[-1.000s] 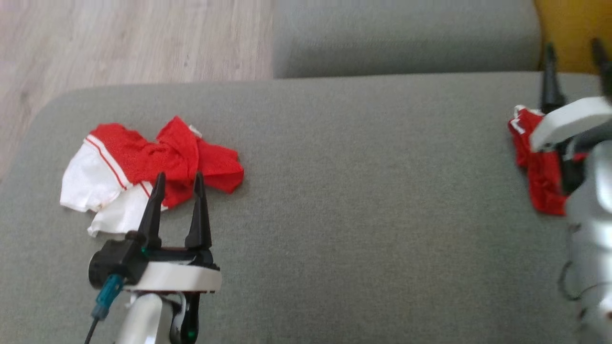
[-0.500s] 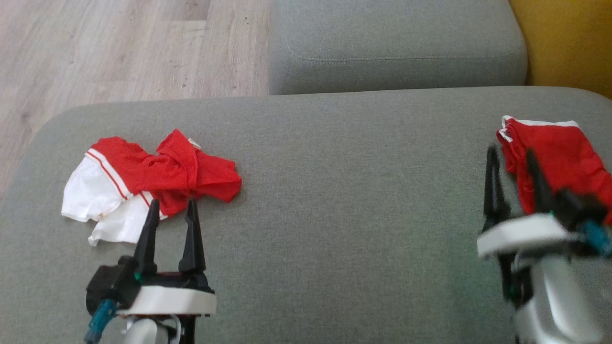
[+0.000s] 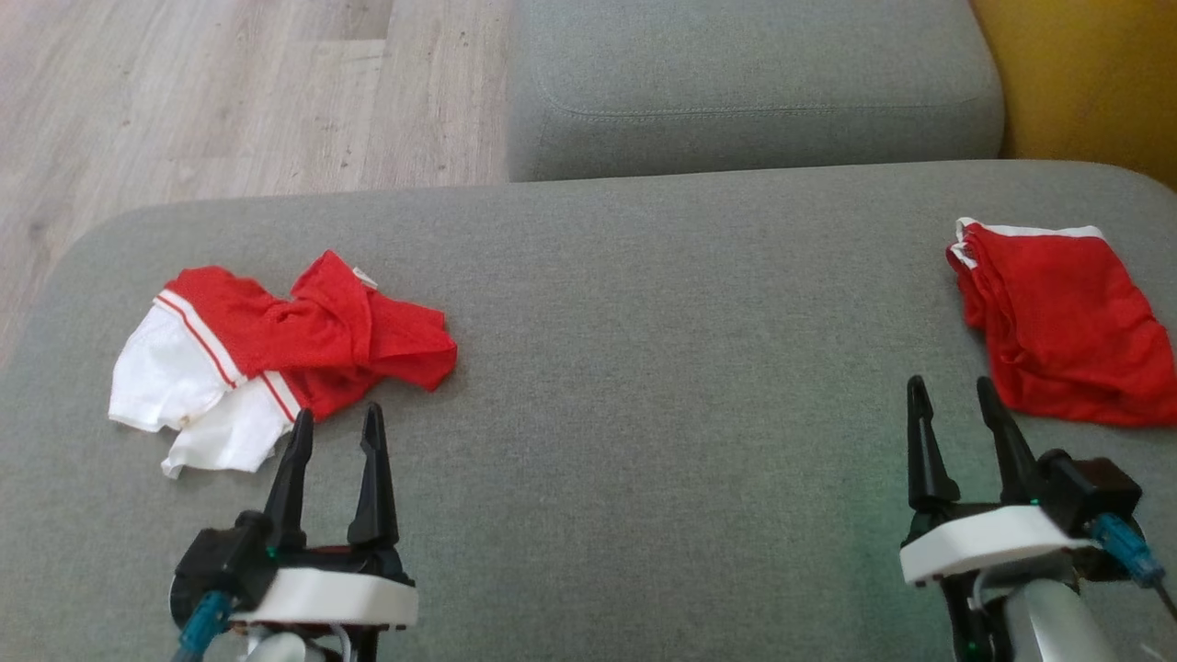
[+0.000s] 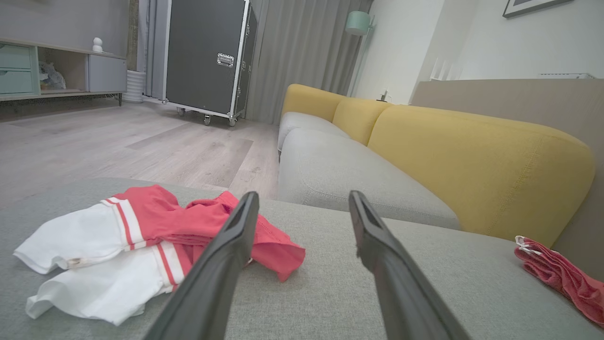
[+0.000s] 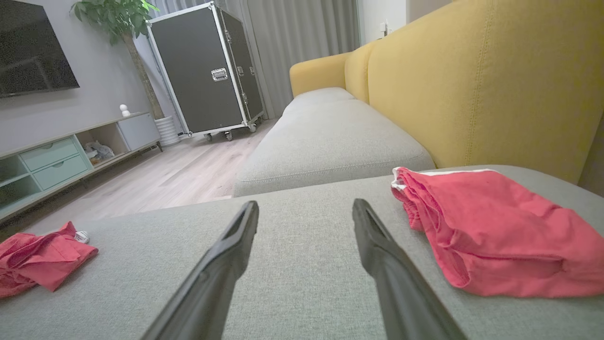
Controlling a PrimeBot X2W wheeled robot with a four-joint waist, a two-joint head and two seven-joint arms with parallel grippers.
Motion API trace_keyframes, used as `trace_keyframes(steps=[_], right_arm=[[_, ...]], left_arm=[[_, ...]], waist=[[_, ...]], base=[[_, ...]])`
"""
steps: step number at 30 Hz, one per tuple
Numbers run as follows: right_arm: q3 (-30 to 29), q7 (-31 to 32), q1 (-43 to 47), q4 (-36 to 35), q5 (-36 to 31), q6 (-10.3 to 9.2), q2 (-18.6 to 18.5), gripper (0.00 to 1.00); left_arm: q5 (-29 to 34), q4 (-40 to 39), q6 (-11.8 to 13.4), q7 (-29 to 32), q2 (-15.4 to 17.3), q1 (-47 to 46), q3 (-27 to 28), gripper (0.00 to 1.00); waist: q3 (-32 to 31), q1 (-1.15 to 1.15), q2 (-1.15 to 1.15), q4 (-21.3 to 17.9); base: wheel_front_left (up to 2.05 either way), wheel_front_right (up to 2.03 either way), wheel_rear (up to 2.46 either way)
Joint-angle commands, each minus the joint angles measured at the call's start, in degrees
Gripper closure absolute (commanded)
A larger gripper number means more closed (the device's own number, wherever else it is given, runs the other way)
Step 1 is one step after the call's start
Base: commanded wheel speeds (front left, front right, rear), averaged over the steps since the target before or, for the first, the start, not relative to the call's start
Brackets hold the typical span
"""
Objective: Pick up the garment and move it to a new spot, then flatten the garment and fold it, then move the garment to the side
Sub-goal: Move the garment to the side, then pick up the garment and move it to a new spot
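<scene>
A crumpled red and white garment point(image 3: 276, 336) lies on the left part of the grey cushion point(image 3: 662, 368); it also shows in the left wrist view point(image 4: 141, 226) and at the left edge of the right wrist view point(image 5: 37, 257). My left gripper point(image 3: 337, 416) hovers open just on its near side, nothing between the fingers point(image 4: 303, 194). A folded red garment point(image 3: 1067, 322) lies flat at the cushion's right edge point(image 5: 490, 226) point(image 4: 561, 276). My right gripper point(image 3: 950, 384) stands open and empty just near-left of it point(image 5: 306, 203).
A second grey cushion point(image 3: 754, 92) adjoins the far side, with a yellow backrest point(image 3: 1085, 83) at the right. Wood floor point(image 3: 184, 101) lies beyond the cushion's left and far edge. A black wheeled case point(image 4: 203, 56) and a low cabinet point(image 5: 61, 156) stand across the room.
My right gripper has pulled back off the folded red garment toward the near edge, leaving it lying flat. My left gripper drew back slightly. The head view has also shifted.
</scene>
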Motion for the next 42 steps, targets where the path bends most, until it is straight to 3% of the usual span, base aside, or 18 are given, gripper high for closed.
trace_keyframes(steps=[1, 18, 35, 42], right_arm=[[1.29, -0.62, -1.51, -2.44, -0.62, 0.19, -0.19, 0.0], [3.17, -0.62, -0.85, -3.99, -1.08, 0.19, -0.18, 0.0], [8.92, -0.62, 1.37, -3.15, 2.77, 0.19, -0.18, 0.0], [11.1, -0.62, 1.67, -2.79, 4.04, 0.19, -0.18, 0.0]], left_arm=[[0.37, -1.68, -0.16, -0.46, 0.38, -1.69, 1.72, 0.0], [1.68, -0.29, 0.76, -0.46, 0.38, -1.75, 1.62, 0.0], [4.82, 1.2, 0.94, -0.46, 0.38, -0.81, 5.42, 0.0], [5.82, 1.5, 0.23, -0.46, 0.38, -0.65, 6.68, 0.0]], waist=[[0.0, 0.0, 0.0, 0.11], [-0.35, 0.0, 0.0, 1.81], [-2.71, 0.0, 0.0, 15.01], [-2.88, 0.0, 0.0, 18.48]], base=[[0.0, 0.0, 0.0], [0.0, 0.0, 0.0], [0.0, 0.0, 0.0], [0.0, 0.0, 0.0]])
